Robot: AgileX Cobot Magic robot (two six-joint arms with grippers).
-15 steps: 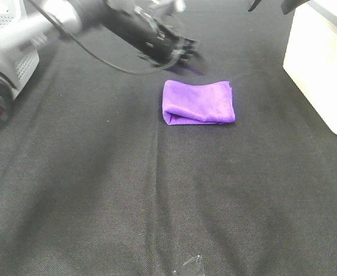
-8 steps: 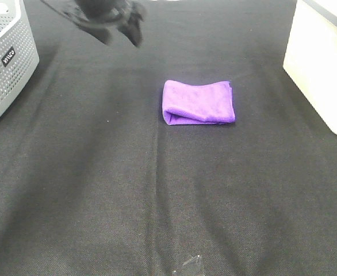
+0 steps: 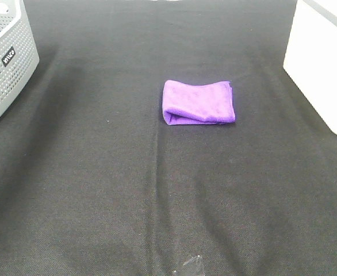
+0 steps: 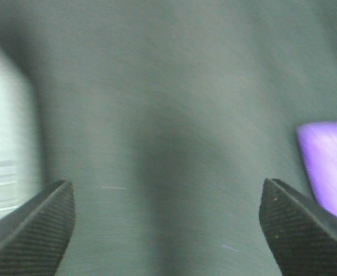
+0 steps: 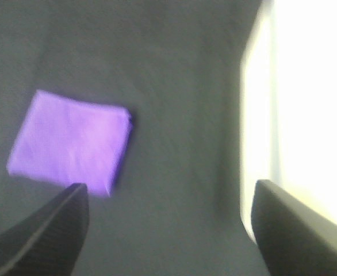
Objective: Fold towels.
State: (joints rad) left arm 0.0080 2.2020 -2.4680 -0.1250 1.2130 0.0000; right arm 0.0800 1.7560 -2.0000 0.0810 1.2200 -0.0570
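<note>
The purple towel (image 3: 198, 102) lies folded into a small rectangle on the black table cloth, a little right of the middle. No arm shows in the exterior high view. In the left wrist view my left gripper (image 4: 167, 227) is open and empty above the cloth, with the towel (image 4: 330, 169) off to one side. In the right wrist view my right gripper (image 5: 168, 230) is open and empty, high above the table, with the folded towel (image 5: 71, 142) below it.
A grey perforated basket (image 3: 7, 63) stands at the far left edge. A white bin (image 3: 321, 63) stands at the far right; it also shows in the right wrist view (image 5: 306, 115). The black cloth (image 3: 157, 201) covers the whole table.
My left arm has pulled away from the towel toward the far left and left the exterior high view. The right gripper tips at the top have gone too. The towel has not moved.
</note>
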